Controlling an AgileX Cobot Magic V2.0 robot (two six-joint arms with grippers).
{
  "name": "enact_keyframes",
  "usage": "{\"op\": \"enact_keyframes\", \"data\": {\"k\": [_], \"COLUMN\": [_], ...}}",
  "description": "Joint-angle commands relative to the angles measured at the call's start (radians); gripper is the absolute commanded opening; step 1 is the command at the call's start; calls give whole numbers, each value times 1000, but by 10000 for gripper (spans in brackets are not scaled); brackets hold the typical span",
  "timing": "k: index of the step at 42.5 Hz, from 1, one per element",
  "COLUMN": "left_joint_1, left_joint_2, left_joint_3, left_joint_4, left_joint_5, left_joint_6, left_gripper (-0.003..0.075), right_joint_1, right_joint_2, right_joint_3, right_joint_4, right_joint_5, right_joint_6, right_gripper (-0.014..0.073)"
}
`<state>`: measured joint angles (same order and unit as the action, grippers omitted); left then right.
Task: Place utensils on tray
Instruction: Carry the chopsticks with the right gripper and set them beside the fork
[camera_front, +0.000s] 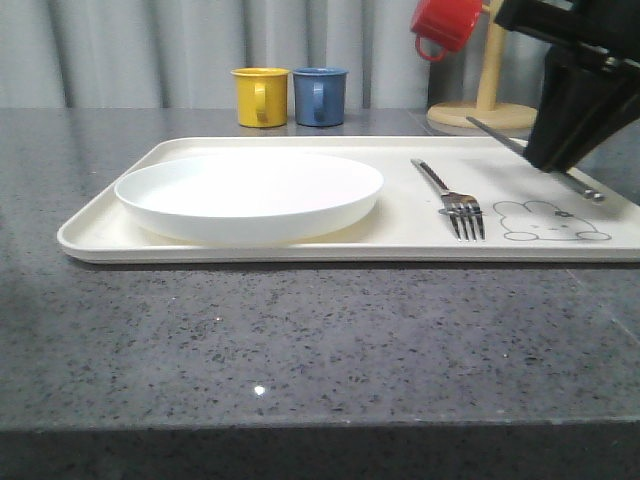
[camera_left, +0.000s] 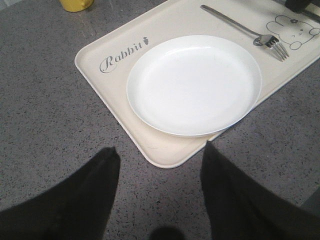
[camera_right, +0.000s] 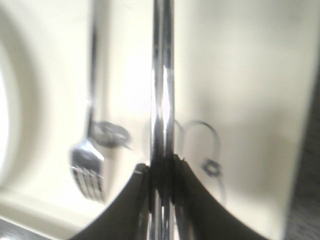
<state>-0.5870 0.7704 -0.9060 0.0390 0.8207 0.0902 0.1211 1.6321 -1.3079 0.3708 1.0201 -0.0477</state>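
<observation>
Findings at this moment. The large cream-white rectangular tray with low rim, script lettering and a line-drawn rabbit sits on the dark speckled stone surface. On its left portion rests the shallow round white plate. To the right of the plate lies the slim silver metal fork, flat on the tray, tines toward the camera and just beside the rabbit drawing.

The right hand is above the right part of the tray, its fingers clamped together on a pair of slim shiny silver metal chopsticks. In the front view the chopsticks run at a slant, one end showing behind the hand and the other low over the tray near the rabbit; whether that end touches the tray cannot be told.

The left hand hovers over the surface near the tray's corner, fingers apart and holding nothing.

Behind the tray stand a yellow mug and a blue mug; a red mug hangs on a wooden stand.

Assessment: plate and fork appear placed. The chopsticks are in hand over the tray, release outstanding. A spoon is not identified among the items on the tray.
</observation>
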Motion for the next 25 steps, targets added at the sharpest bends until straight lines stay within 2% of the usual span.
{"op": "enact_keyframes", "data": {"k": [1, 11, 20, 25], "left_joint_1": [-8, -8, -8, -8], "left_joint_2": [-2, -2, -2, -2], "left_joint_3": [-26, -26, -26, -26], "left_joint_4": [1, 1, 1, 1], "left_joint_5": [-68, -68, -68, -68], "left_joint_6": [-10, -10, -10, -10], "left_gripper": [363, 363, 363, 363], "right_joint_1": [1, 1, 1, 1], "right_joint_2": [-13, 40, 41, 41], "right_joint_3": [-33, -33, -33, -33], "right_joint_4": [56, 57, 57, 57], "right_joint_5": [-50, -54, -37, -47], "right_joint_6": [23, 72, 72, 72], "right_gripper": [47, 67, 295, 345]}}
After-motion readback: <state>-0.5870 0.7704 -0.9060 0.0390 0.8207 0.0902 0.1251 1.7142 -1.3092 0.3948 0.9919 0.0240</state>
